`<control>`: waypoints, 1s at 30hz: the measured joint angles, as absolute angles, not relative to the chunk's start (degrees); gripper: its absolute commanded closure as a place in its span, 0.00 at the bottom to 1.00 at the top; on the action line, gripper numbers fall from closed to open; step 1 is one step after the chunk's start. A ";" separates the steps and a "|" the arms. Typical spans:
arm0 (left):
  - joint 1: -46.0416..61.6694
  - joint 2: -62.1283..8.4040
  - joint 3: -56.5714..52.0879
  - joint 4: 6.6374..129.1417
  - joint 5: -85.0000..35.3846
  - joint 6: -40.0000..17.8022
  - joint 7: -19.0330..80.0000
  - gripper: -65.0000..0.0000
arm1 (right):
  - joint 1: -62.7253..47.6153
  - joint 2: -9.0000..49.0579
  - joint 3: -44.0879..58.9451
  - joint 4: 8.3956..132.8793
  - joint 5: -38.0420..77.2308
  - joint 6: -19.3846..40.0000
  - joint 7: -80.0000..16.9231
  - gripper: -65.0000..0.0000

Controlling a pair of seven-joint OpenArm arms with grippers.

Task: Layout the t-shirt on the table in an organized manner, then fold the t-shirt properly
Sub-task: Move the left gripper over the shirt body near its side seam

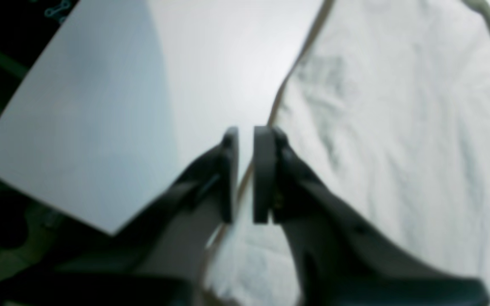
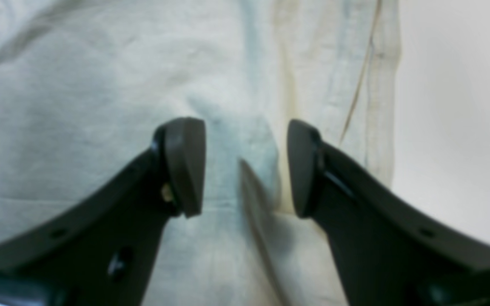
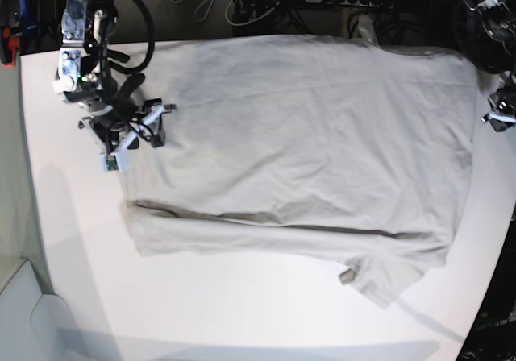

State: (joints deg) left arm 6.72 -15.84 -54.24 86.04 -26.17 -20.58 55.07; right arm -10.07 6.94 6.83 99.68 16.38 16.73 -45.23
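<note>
The t-shirt [image 3: 306, 143] is spread across the table [image 3: 242, 313], its body lying mostly flat with shallow wrinkles; in the base view the lower long side is folded over on itself, and a sleeve sticks out at the lower right. Bare tabletop is seen below and to the left of the cloth. The right gripper [image 2: 246, 165] is held over the shirt's left end in the base view, close to a hemmed edge, with its jaws standing well apart and only cloth seen between them; nothing is gripped. In the left wrist view the left gripper [image 1: 245, 174] is seen blurred at the shirt's edge, its jaws nearly together with a narrow gap; no cloth is pinched between them. It is barely seen at the right margin of the base view.
</note>
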 measured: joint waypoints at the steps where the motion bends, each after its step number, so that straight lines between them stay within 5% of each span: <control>1: 6.83 -15.79 -54.24 85.95 -26.15 -20.58 55.11 0.72 | -10.07 6.94 6.66 99.68 16.36 16.73 -45.23 0.52; 4: 6.74 -15.66 -53.89 85.86 -26.28 -20.78 55.07 0.44 | -10.04 6.87 5.48 99.68 16.45 16.75 -45.21 0.52; 8: 6.79 -15.35 -53.89 85.86 -26.22 -20.80 55.09 0.21 | -10.07 6.83 5.61 99.57 16.43 16.73 -45.21 0.52; 23: 4.08 -15.84 -46.89 75.96 -26.24 -20.99 54.04 0.20 | -10.04 6.83 5.61 99.57 16.36 16.75 -45.21 0.52; 26: 4.23 -15.75 -46.83 75.94 -26.20 -21.02 54.00 0.30 | -10.07 6.81 5.61 99.57 16.38 16.73 -45.21 0.52; 30: 4.10 -15.68 -46.81 75.96 -26.22 -21.02 54.00 0.77 | -10.07 6.83 5.61 99.57 16.38 16.73 -45.19 0.52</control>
State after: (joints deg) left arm 4.10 -15.68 -46.81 75.96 -26.22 -21.02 54.00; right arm -10.07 6.83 5.61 99.57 16.38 16.73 -45.19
